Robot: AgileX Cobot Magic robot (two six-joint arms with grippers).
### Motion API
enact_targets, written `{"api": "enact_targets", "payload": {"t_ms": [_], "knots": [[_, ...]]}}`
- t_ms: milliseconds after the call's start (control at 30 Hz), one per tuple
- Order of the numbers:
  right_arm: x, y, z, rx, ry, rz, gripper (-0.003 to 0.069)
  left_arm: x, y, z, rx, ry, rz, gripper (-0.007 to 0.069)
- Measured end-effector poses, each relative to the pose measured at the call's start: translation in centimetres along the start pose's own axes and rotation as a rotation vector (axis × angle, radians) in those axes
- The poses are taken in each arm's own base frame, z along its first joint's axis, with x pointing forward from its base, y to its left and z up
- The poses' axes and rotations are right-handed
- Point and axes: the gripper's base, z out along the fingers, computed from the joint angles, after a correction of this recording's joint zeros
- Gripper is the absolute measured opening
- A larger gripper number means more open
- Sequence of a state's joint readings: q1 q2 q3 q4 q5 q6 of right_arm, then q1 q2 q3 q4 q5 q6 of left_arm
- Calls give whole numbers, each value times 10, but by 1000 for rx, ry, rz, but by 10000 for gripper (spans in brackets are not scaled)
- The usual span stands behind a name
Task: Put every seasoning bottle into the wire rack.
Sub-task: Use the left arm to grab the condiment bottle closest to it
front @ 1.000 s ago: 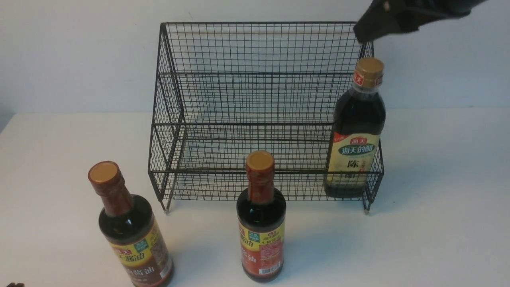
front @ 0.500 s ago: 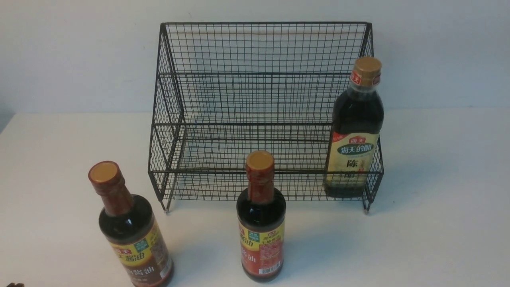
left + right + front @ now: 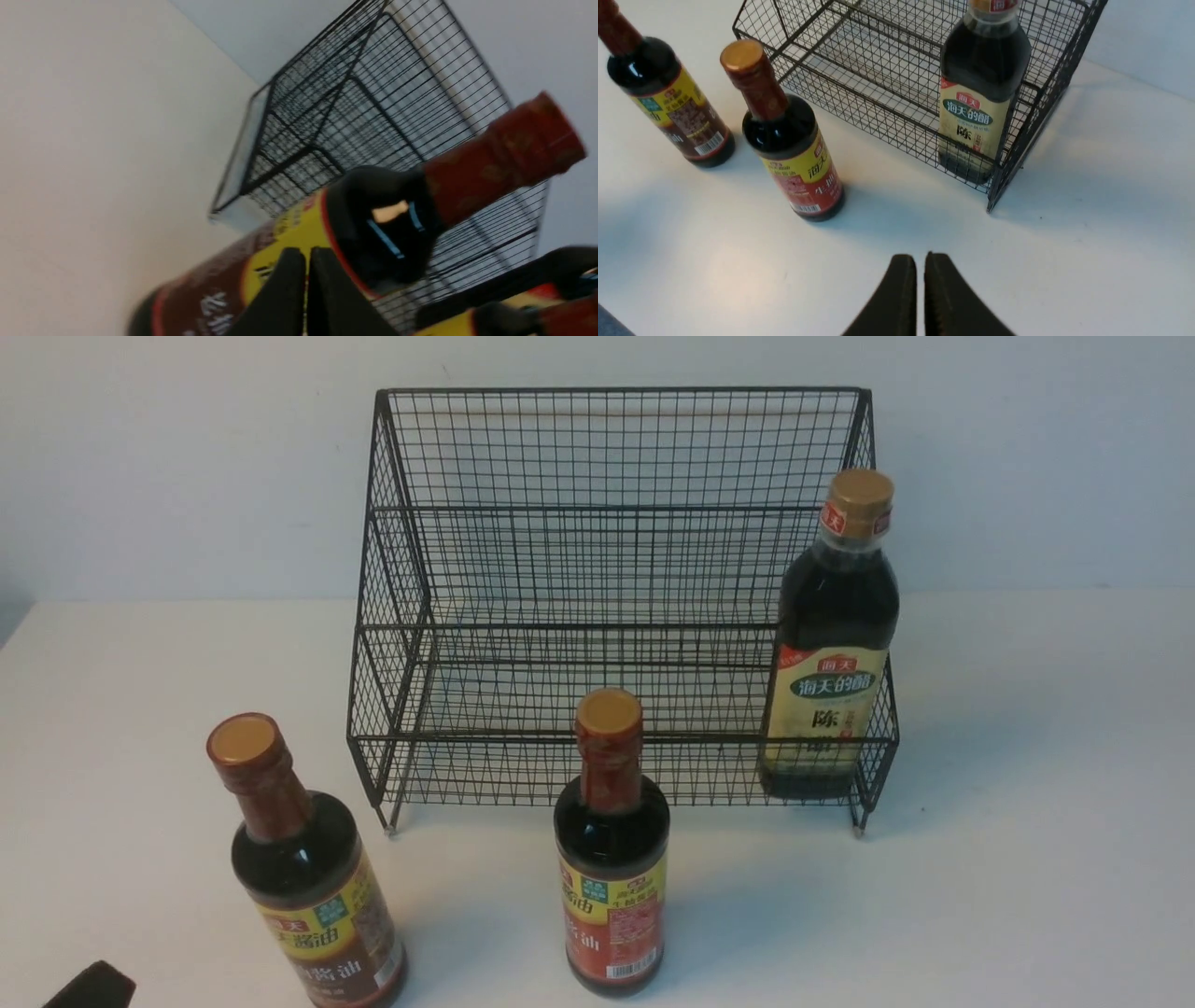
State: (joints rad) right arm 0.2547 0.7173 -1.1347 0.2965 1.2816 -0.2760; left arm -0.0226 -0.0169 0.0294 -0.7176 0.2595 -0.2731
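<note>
The black wire rack (image 3: 616,448) stands at the back of the table. A broad bottle with a cream label (image 3: 831,635) stands upright in the right end of its lower tier. Two slim red-necked bottles stand on the table in front of the rack: one at the middle (image 3: 611,845), one at the left (image 3: 303,868). My left gripper (image 3: 306,254) is shut and empty, close beside the left slim bottle (image 3: 373,219); its tip shows at the front view's bottom left corner (image 3: 89,987). My right gripper (image 3: 920,259) is shut on nothing, above bare table, apart from the broad bottle (image 3: 980,93).
The white table (image 3: 1027,756) runs to a pale wall behind the rack. The rack's upper tier and the left and middle of its lower tier hold nothing. Bare table lies right of the rack and between the two slim bottles.
The right arm has pulled away from above the broad bottle and left the front view, and its jaws have shut. The left gripper's tip has come into the front view's bottom left corner.
</note>
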Motion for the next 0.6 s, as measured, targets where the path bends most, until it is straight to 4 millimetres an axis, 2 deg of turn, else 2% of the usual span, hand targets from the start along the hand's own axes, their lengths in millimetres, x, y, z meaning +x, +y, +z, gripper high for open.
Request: {"api": "enact_targets", "payload": {"t_ms": [100,233,333,367,400,500,533,567,600], "knots": [[17,5,-8,8,-24,-7,5,-2,-3,0,28,-17,-24,-5],[26,8,-15,25,-74,-16,3,-10,-27,-8,93,15,133,-5],[31,9,-23,42,-114,-27,2,-28,-70,-27,209,-1,378,-5],[32,10,-26,47,-131,-30,2,-37,-94,-36,254,8,502,-2],[32,10,-26,48,-135,-30,2,-41,-104,-37,263,27,540,0],[31,10,-26,50,-144,-30,2,-53,-128,-25,250,144,672,52],[31,10,-26,51,-145,-30,2,-54,-129,-22,246,161,694,69],[31,10,-26,51,-145,-30,2,-58,-133,-7,219,223,747,120],[31,10,-26,51,-145,-30,2,-58,-133,-3,213,238,761,145]]}}
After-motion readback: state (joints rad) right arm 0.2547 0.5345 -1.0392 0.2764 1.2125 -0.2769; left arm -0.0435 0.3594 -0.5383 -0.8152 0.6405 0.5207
